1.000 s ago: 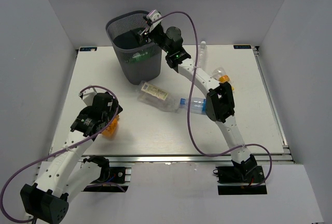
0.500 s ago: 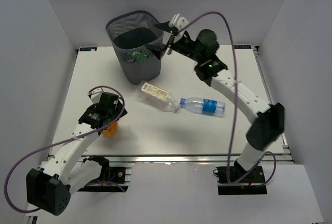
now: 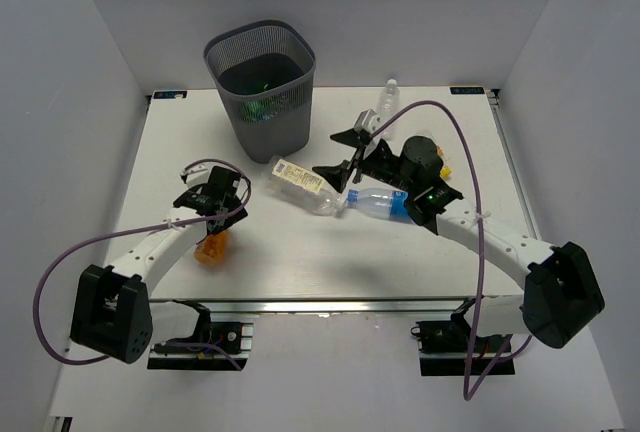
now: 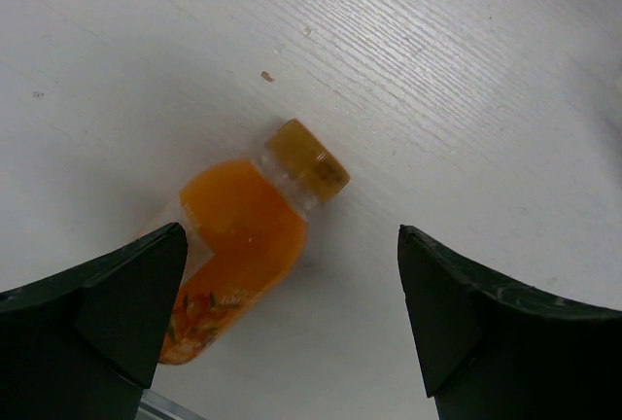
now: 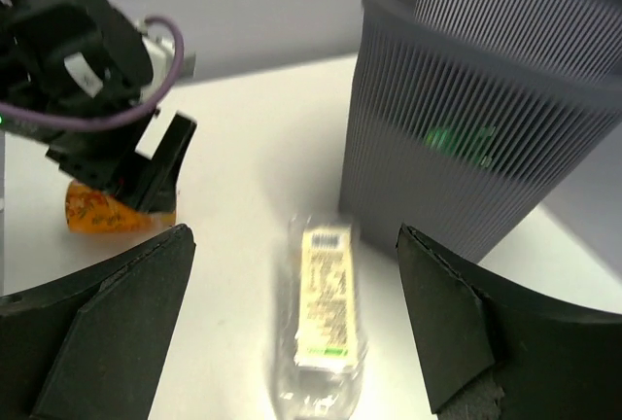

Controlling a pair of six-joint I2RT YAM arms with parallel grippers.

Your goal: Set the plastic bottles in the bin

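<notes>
- The bin (image 3: 270, 122): dark grey wire mesh, matt, fine vertical ribs.
- The table (image 4: 437, 70): white, matt, with a faint wood-like grain.
- The orange bottle (image 4: 238, 240): clear glossy plastic, smooth amber cap.
- The cream-label bottle (image 5: 326, 318): clear shiny plastic, paper-like label.

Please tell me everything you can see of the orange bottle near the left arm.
The orange bottle is small and stubby, made of clear plastic and full of orange liquid, with a dull yellow screw cap and a printed label. It lies on its side on the white table, apart from other bottles. The open left gripper hangs over it, not gripping it.
</notes>
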